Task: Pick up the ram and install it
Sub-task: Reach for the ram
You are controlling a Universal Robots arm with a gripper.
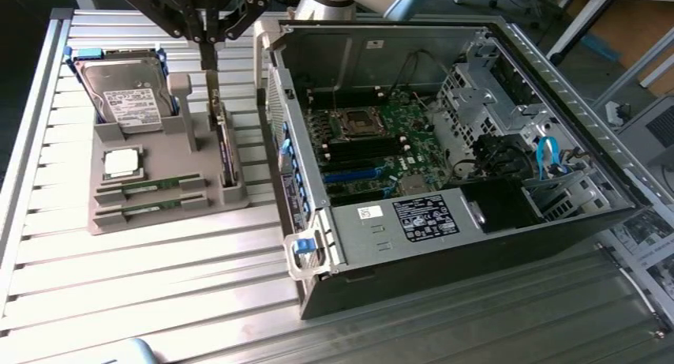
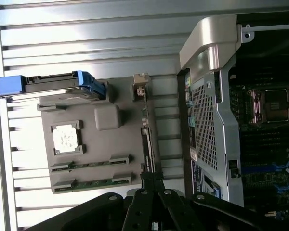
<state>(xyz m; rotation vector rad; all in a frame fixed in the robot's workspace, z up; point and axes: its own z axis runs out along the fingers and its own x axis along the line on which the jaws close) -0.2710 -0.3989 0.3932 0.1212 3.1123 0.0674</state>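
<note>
- Gripper (image 1: 208, 62): black, linkage-driven, with two thin fingers, in the upper left of the exterior view. The fingers are pressed together and point straight down. Nothing can be seen between them.
- Ram (image 1: 150, 186): a long, thin green circuit-board stick lying flat in a slot of the grey moulded holder tray (image 1: 169, 152), at the exterior view's lower left. A second like stick (image 1: 147, 210) lies parallel, just beside it. Their long axes run across the frame, left to right.
- Dark narrow strip (image 1: 222, 143): it stands on edge between two grey posts along the tray's side nearest the case. Its long axis runs up and down the frame, crosswise to the two flat sticks. It may be a further ram stick, but I cannot tell.
- Key relation: the fingertips hang over the upper end of this edge-on strip, apart from it. The wrist view agrees, with the gripper (image 2: 151, 176) in line with the strip (image 2: 148, 139). The flat sticks (image 2: 91, 165) lie off to one side, down-left of the gripper in the exterior view.
- Silver hard drive with white label (image 1: 126, 95): in a blue-railed cradle at the tray's upper end.
- Square silver CPU chip (image 1: 122, 163): in the mid-tray recess.
- Open black computer case (image 1: 305, 56): just right of the tray, with the green motherboard (image 1: 395, 131) exposed.
- Task standing: no ram lifted or installed.
</note>
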